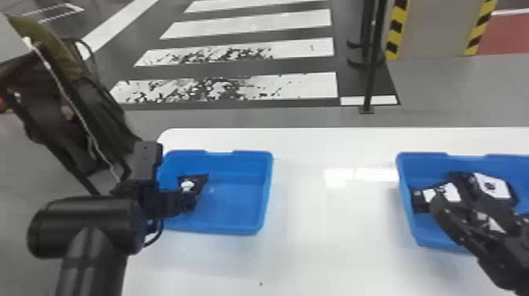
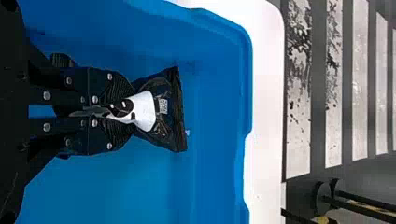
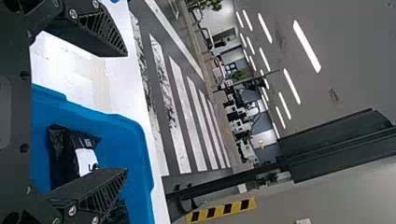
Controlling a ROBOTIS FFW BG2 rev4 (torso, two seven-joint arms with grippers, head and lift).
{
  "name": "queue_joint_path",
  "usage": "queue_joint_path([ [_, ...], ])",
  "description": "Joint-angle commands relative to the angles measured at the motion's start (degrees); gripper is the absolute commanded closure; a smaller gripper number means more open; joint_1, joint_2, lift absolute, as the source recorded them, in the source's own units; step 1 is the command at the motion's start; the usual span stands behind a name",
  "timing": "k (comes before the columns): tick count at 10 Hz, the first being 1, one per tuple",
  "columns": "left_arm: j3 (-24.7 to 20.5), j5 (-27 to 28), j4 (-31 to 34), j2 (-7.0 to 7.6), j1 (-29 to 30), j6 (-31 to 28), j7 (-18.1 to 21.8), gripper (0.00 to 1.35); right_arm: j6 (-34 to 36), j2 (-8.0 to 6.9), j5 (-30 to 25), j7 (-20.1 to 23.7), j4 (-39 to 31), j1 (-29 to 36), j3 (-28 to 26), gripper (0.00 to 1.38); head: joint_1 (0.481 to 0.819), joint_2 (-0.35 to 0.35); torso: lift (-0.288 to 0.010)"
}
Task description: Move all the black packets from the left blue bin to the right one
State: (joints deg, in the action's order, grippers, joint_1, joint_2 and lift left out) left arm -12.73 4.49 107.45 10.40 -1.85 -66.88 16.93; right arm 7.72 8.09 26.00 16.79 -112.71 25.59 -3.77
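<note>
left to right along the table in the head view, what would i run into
left arm, left blue bin with a black packet, stretch of white table, right blue bin

Bright strip lights (image 3: 307, 45) line the ceiling (image 3: 355, 56), rectangular glare marks the white tabletop (image 1: 299, 236), and faint shadow edges the left blue bin (image 1: 265, 193).

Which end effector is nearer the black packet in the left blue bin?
Left. The left end effector is closed on that black packet; the right end effector is open above the right blue bin.
</note>
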Motion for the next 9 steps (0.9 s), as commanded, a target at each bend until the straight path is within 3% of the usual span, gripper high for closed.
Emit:
queue_joint_path([
  [1, -0.41, -2.66, 7.09, -0.29, 4.24, 1.78, 0.21, 1.21, 0.01, 0.0, 0.28, 0.09, -0.28, 0.0, 0.0, 0.15, 0.695, 0.2, -0.14],
  [3, 2.68, -5.98, 15.24, -0.47, 8.88, 5.29, 0.73, 1.21, 0.57, 0.0, 0.96, 0.7, -1.4, -0.28, 0.57, 0.16, 0.695, 0.175, -0.14],
  [5, 8.28, -11.12, 16.37, -0.56, 11.13, 15.0, 2.05, 1.21, 2.26, 0.97, 4.73, 1.32, -3.23, -0.98, 4.34, 0.17, 0.695, 0.129, -0.14],
  [9, 20.96, -18.32, 16.37, 0.15, 9.58, 17.81, 2.58, 1.21, 3.1, 3.16, 10.1, 1.58, -2.39, -5.34, 11.88, 0.18, 0.695, 0.033, -0.14],
])
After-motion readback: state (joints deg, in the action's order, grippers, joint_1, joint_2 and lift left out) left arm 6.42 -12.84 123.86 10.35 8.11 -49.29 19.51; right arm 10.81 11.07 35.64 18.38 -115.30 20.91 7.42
